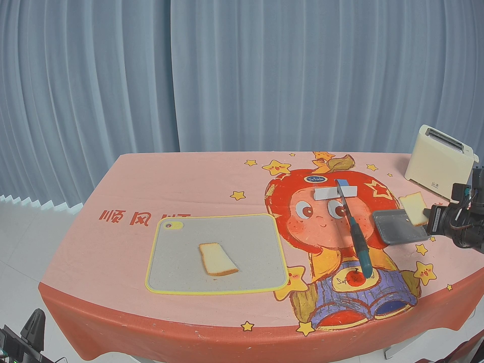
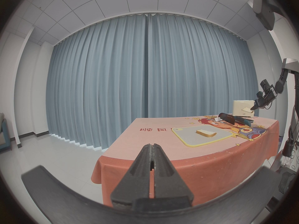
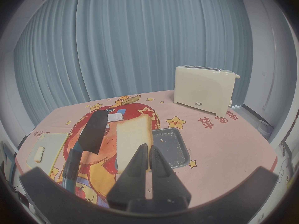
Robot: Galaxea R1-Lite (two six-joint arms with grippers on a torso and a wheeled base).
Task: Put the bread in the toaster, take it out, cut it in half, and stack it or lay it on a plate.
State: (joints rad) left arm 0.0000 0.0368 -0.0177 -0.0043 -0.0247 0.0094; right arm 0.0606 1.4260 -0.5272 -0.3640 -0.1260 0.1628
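One half slice of bread (image 1: pixel 218 259) lies flat on the grey cutting board (image 1: pixel 171 268). My right gripper (image 1: pixel 429 217) is shut on another half slice (image 1: pixel 414 207), held edge-up just above the far right corner of the dark plate (image 1: pixel 401 226). In the right wrist view that bread (image 3: pixel 134 140) stands between the fingers (image 3: pixel 148 151), with the plate (image 3: pixel 169 147) below and crumbs on it. The cream toaster (image 1: pixel 439 161) stands behind at the far right. My left gripper (image 2: pixel 152 150) is shut on nothing, low beside the table's front left corner.
A knife (image 1: pixel 355 228) with a dark blade and teal handle lies on the tablecloth between board and plate, blade toward the back. A small white and blue card (image 1: pixel 335 191) sits under its tip. Bare tablecloth lies left of and behind the board.
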